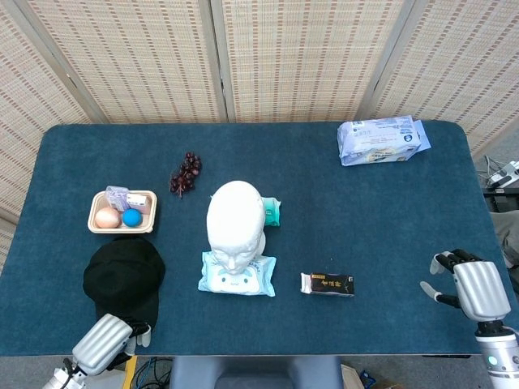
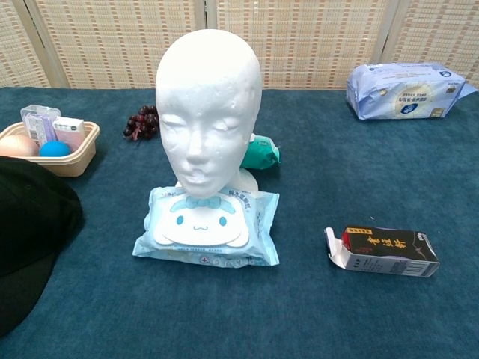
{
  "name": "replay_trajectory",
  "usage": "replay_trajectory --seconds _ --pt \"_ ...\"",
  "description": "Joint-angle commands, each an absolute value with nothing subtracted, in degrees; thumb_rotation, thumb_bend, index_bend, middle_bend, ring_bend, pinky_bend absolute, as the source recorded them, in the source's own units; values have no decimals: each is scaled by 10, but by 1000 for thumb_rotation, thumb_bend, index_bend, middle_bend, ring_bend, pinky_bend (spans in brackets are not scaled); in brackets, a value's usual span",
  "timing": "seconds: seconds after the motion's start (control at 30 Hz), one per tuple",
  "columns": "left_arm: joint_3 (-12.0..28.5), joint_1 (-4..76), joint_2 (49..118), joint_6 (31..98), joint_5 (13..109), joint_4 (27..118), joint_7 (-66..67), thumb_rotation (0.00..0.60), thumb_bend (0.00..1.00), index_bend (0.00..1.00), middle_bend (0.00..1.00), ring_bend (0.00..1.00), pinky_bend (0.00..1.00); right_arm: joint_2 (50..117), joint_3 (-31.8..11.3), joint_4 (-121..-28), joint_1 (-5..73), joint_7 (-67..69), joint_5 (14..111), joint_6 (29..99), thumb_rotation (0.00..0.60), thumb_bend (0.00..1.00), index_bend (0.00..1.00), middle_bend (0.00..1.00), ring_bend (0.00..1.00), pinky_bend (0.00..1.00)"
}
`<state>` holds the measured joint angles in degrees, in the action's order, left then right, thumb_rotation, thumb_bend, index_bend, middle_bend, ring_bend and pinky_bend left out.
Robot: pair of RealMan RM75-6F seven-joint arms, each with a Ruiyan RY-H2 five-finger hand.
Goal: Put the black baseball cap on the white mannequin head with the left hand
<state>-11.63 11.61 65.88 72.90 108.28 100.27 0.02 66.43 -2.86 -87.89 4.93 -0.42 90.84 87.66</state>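
Head view: the black baseball cap point(image 1: 124, 279) lies flat on the table point(image 1: 389, 211), just beyond the left hand point(image 1: 104, 344), whose fingers sit at the brim's near edge. Contact cannot be confirmed, but the fingers are curled. The white mannequin head point(image 1: 234, 220) stands bare, to the right of and beyond that hand, behind a wipes pack point(image 1: 237, 275). The grasp, lift and placement all appear to remain. The right hand point(image 1: 473, 288) hovers at the far right edge, fingers spread, holding nothing. Beyond the cap, a tray point(image 1: 96, 224) holds an egg point(image 1: 107, 217), a blue ball point(image 1: 131, 217) and small packets.

Chest view: no hand is visible. The cap occupies the lower left corner; the mannequin head is uncovered.
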Motion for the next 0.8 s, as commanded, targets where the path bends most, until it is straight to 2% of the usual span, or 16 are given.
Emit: replay_trajectory --seconds 0.03,0.47,0.73,0.8 --pt "-114 121 664 722 1076 1006 5 600 918 548 579 544 690 664 -28 -879 49 -4 909 877 600 159 596 596 457 586" --pt "-81 131 696 684 997 1005 67 600 917 528 559 539 690 662 -28 -880 49 3 910 878 600 159 596 596 457 586" --pt "-86 118 705 681 959 965 91 600 917 527 547 536 690 661 -27 -880 49 4 910 878 600 158 596 596 457 586" --pt "-74 125 715 675 948 973 98 600 916 527 545 536 690 661 -27 -880 49 4 910 877 600 158 596 596 457 586"
